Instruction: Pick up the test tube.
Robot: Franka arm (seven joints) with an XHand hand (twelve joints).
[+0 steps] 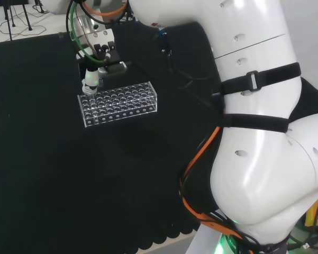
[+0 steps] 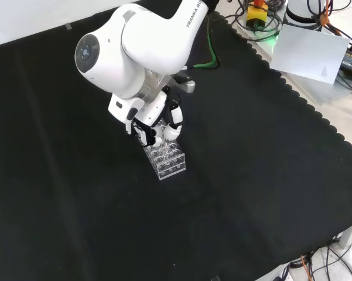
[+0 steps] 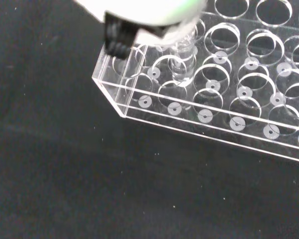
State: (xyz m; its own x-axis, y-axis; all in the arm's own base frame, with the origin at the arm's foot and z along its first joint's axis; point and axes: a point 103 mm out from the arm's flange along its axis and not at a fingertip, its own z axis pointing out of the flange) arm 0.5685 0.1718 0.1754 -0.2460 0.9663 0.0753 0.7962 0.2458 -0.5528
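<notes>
A clear plastic test tube rack (image 1: 120, 103) with many round holes lies on the black cloth. One clear test tube (image 3: 182, 60) stands upright in a hole near the rack's corner. The hand (image 1: 97, 57) hangs over the rack's left end in the head view, its white fingertips (image 1: 91, 80) pointing down at that corner. In the front view the hand (image 2: 159, 123) sits at the rack's (image 2: 166, 159) near end with its fingers curled. In the wrist view the tube's upper part runs up between a blurred white finger (image 3: 149, 14) and a black pad (image 3: 118, 36), which pinch it.
The arm's big white links (image 1: 254, 132) stand at the right of the head view. Cables (image 1: 172, 58) lie on the cloth behind the rack. A white sheet (image 2: 307, 52) and wiring lie past the cloth's scalloped edge at the front view's upper right.
</notes>
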